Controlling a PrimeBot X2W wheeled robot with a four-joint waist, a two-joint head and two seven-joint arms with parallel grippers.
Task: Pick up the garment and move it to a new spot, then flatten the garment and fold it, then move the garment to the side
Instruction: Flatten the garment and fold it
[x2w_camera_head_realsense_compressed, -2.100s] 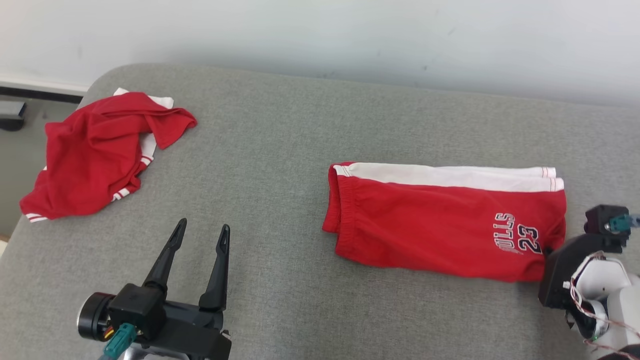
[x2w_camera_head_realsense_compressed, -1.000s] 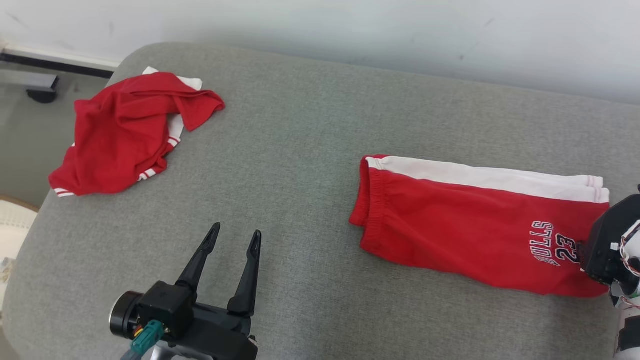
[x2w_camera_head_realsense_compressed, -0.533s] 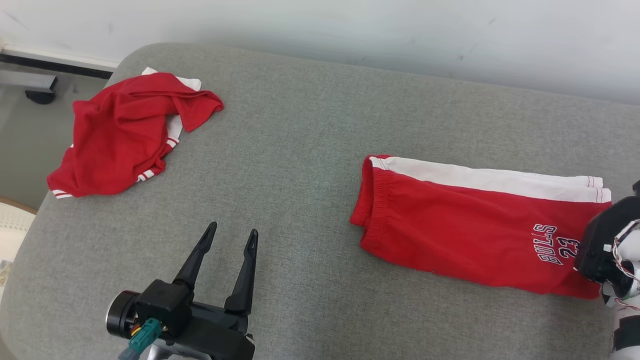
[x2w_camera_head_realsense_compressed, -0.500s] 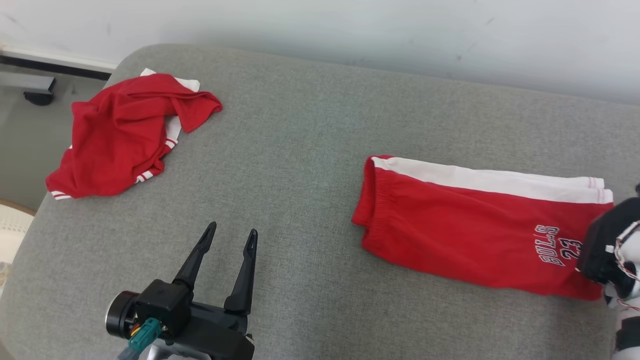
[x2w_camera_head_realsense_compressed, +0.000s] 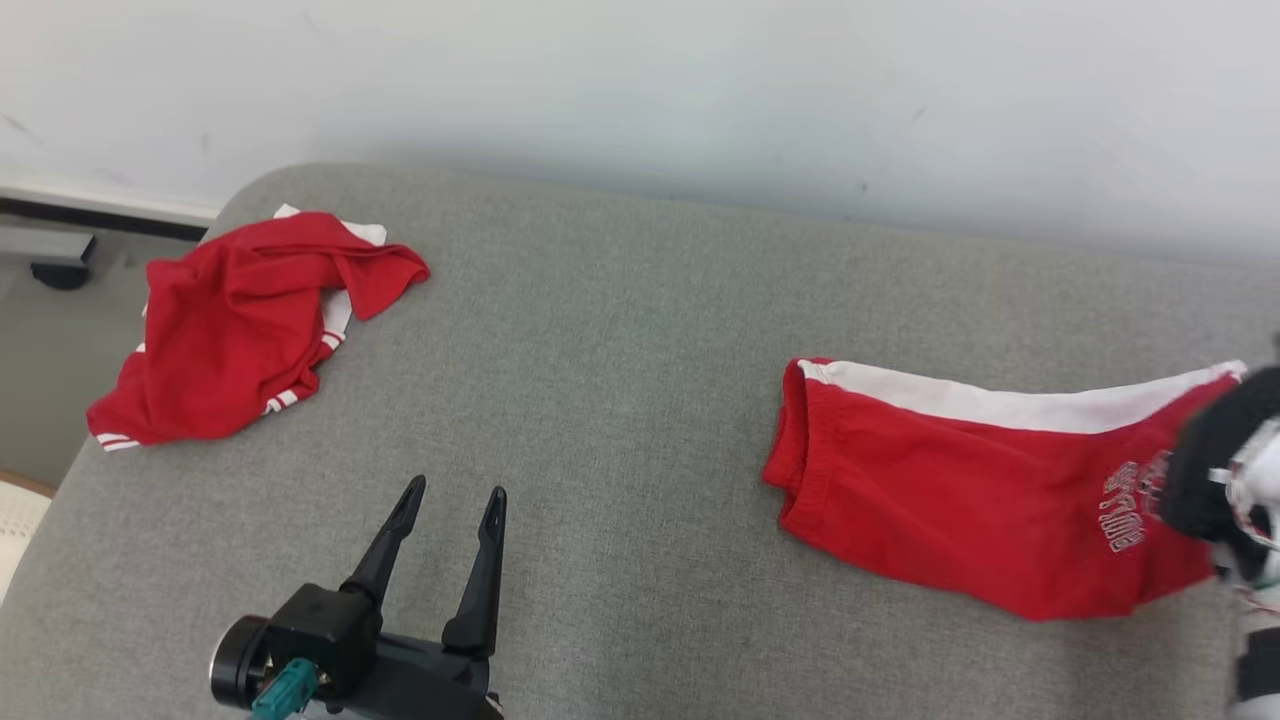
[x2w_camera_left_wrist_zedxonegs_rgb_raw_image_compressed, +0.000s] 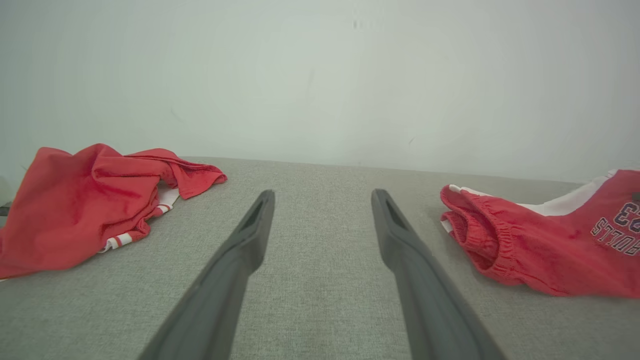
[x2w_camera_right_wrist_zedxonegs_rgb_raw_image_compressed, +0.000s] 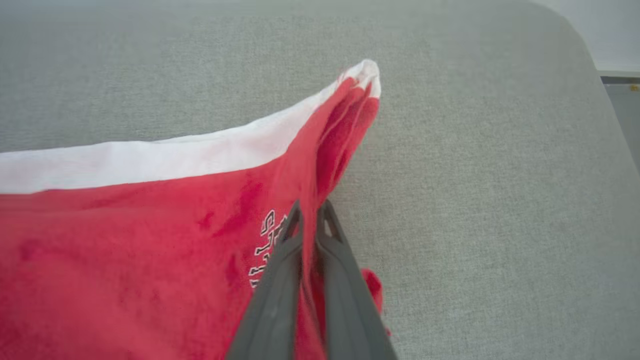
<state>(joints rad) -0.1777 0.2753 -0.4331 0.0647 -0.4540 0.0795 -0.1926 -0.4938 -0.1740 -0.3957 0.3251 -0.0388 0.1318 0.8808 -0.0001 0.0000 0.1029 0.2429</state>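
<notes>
The garment, red folded shorts (x2w_camera_head_realsense_compressed: 950, 500) with a white side stripe and a printed number, lies on the right of the grey cushion (x2w_camera_head_realsense_compressed: 600, 350). In the right wrist view my right gripper (x2w_camera_right_wrist_zedxonegs_rgb_raw_image_compressed: 310, 205) is shut on the hem end of the shorts (x2w_camera_right_wrist_zedxonegs_rgb_raw_image_compressed: 150, 225), and that end is bunched and raised off the cushion. In the head view the gripper's dark housing (x2w_camera_head_realsense_compressed: 1215, 470) covers the shorts' right end. My left gripper (x2w_camera_head_realsense_compressed: 453, 492) stands open at the lower left with nothing between its fingers. The left wrist view shows it (x2w_camera_left_wrist_zedxonegs_rgb_raw_image_compressed: 322, 195) above bare cushion, with the shorts (x2w_camera_left_wrist_zedxonegs_rgb_raw_image_compressed: 540, 255) off to the right.
A second red garment (x2w_camera_head_realsense_compressed: 230, 330) with white trim lies crumpled at the cushion's far left corner (x2w_camera_left_wrist_zedxonegs_rgb_raw_image_compressed: 75, 200). A pale wall (x2w_camera_head_realsense_compressed: 700, 90) runs behind the cushion. Floor (x2w_camera_head_realsense_compressed: 40, 350) shows past the rounded left edge. The cushion's right edge (x2w_camera_right_wrist_zedxonegs_rgb_raw_image_compressed: 595, 80) is well clear of the held end.
My right gripper has shut on the shorts' hem end and raised it, so that end is bunched and the shorts have slid right. The head camera has shifted. The left gripper stays open.
</notes>
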